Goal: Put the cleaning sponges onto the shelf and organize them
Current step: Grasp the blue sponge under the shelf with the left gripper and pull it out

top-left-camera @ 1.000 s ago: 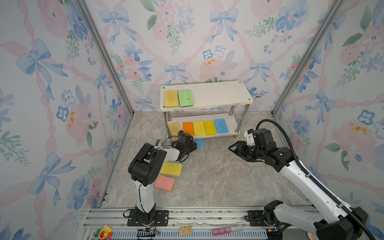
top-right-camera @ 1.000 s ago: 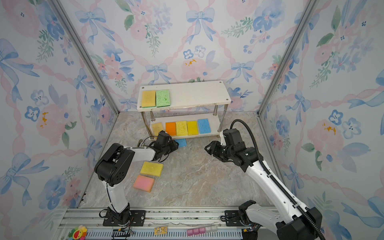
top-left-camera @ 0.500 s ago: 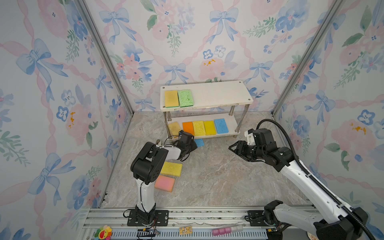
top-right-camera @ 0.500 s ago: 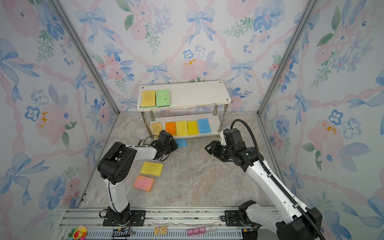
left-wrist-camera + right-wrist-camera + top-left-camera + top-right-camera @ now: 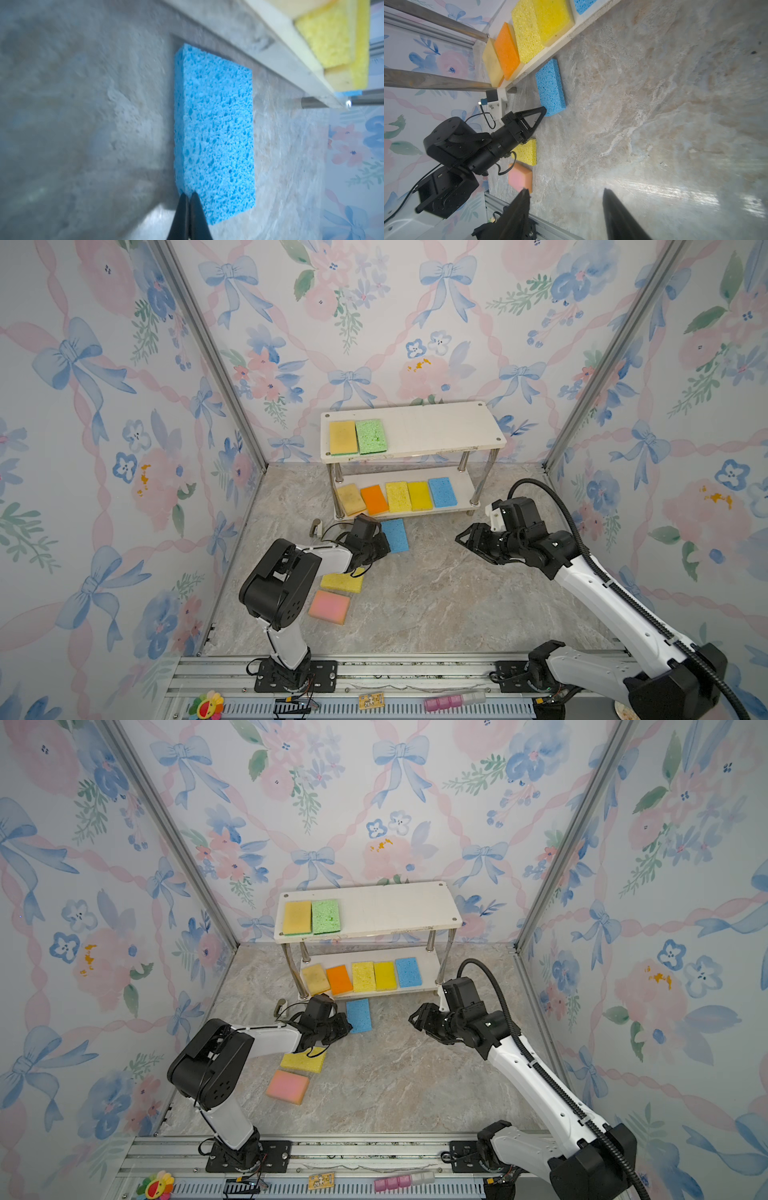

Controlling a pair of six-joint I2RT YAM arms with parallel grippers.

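Sponges (image 5: 397, 496) line the shelf (image 5: 436, 427): two side by side at the upper board's left end, five in a row on the lower board. A loose blue sponge (image 5: 395, 535) lies flat on the marbled floor (image 5: 436, 597), just in front of the lower board. The left gripper (image 5: 188, 195) has its fingers pressed together at that sponge's near corner, with nothing visible between them. A yellow sponge (image 5: 343, 581) and a pink sponge (image 5: 329, 606) lie beside the left arm. The right gripper (image 5: 565, 191) hovers well apart, fingers spread, empty.
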